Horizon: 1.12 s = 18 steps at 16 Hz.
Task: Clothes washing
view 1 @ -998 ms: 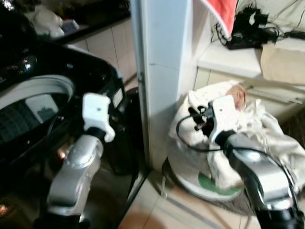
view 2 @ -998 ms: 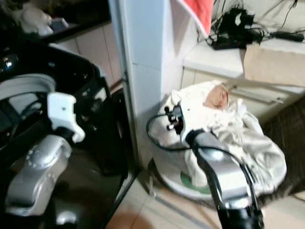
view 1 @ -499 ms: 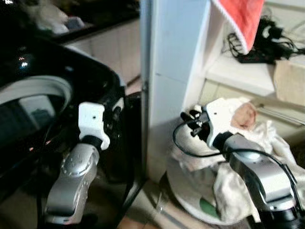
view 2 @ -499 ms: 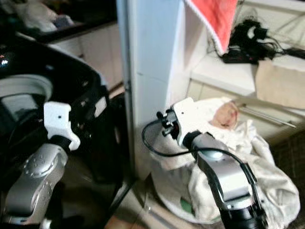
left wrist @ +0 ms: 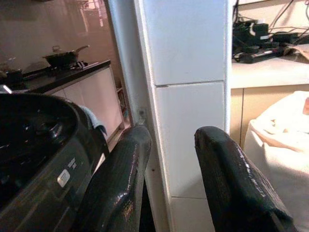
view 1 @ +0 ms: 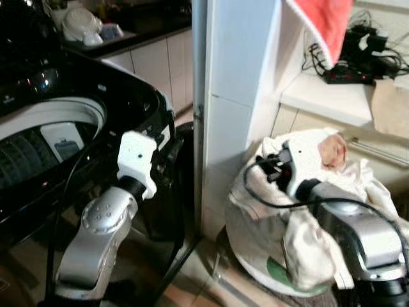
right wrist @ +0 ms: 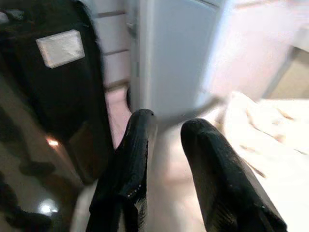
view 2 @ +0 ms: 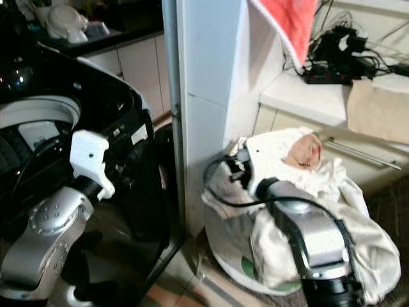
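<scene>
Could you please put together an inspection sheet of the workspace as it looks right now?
Surface: tiled floor, nothing seen lying loose on it.
Job's things: pale laundry heaped in a round basket; black top-loading washing machine, lid open.
Clutter: red cloth hanging above; dishes on the far counter.
Grippers: left gripper open, empty; right gripper open, empty.
Cables: black cable on the right arm; tangled leads on the shelf.
Surroundings: white pillar.

Cream clothes (view 1: 345, 185) heaped in a round basket (view 1: 255, 259) beside the open black washing machine (view 1: 57, 128)
</scene>
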Motion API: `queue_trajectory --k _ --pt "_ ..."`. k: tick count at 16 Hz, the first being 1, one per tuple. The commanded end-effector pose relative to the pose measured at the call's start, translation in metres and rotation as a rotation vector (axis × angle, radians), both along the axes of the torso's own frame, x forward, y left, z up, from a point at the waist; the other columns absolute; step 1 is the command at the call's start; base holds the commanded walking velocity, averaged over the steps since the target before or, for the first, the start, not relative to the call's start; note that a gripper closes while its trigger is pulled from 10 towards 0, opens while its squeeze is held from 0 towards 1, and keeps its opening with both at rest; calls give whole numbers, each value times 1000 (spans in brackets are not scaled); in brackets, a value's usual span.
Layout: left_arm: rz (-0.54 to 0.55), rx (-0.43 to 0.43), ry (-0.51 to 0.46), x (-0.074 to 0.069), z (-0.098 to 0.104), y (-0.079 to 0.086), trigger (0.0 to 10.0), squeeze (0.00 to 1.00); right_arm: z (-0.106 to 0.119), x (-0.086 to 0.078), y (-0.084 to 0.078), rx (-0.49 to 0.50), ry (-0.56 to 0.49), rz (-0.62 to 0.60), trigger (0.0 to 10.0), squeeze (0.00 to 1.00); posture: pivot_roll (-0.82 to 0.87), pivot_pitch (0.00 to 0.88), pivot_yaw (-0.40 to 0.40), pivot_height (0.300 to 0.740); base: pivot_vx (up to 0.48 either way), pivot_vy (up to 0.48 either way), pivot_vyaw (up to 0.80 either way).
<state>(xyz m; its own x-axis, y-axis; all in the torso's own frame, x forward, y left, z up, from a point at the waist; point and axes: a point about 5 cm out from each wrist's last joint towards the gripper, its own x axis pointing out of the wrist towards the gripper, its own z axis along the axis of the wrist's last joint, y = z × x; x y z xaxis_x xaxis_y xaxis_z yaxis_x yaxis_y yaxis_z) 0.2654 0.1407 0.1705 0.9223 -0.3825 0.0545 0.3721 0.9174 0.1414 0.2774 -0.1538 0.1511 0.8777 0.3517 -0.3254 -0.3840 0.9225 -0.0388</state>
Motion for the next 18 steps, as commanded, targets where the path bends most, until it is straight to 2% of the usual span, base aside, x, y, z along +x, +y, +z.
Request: queue_trajectory --k 1,2,3,4,5,7,9,11,13,16,18 --pt "1 -3 -5 4 2 1 10000 0 8 2 -3 -41 -19 -12 10000 0 -66 0 32 740 0 0 0" --pt "5 -9 -3 4 1 1 10000 0 9 1 -6 -75 4 4 10000 0 -71 0 33 740 0 0 0" --pt "11 -12 -5 5 1 0 10000 0 11 -1 -8 -102 21 35 10000 145 -73 0 32 740 0 0 0" --pt "8 -16 -4 5 0 -2 10000 0 14 -2 -9 -101 25 48 10000 906 -73 0 30 740 0 0 0" --pt "-1 -22 -1 4 0 -4 10000 0 17 -3 -9 -80 31 55 10000 1000 -75 0 28 740 0 0 0" --pt "-82 -66 18 -1 0 -10 10000 0 23 -5 -17 -121 75 73 10000 1000 -78 0 25 740 0 0 0" --pt "-228 -80 19 -10 4 -18 10000 0 24 -13 -26 -182 161 182 10000 1000 -77 0 21 740 0 0 0" --pt "-343 -52 51 -16 3 -23 10000 0 21 -19 -37 -267 233 232 10000 1000 -78 0 18 740 0 0 0" --pt "-317 -40 56 -14 1 -23 10000 0 17 -20 -42 -302 260 249 10000 1000 -78 0 19 740 0 0 0" --pt "-215 -33 79 -6 -4 -18 10000 0 16 -22 -41 -292 284 267 10000 1000 -79 0 20 740 0 0 0" --pt "-286 -43 108 -11 -6 -22 10000 0 12 -26 -45 -349 320 298 10000 1000 -80 0 21 740 0 0 0"
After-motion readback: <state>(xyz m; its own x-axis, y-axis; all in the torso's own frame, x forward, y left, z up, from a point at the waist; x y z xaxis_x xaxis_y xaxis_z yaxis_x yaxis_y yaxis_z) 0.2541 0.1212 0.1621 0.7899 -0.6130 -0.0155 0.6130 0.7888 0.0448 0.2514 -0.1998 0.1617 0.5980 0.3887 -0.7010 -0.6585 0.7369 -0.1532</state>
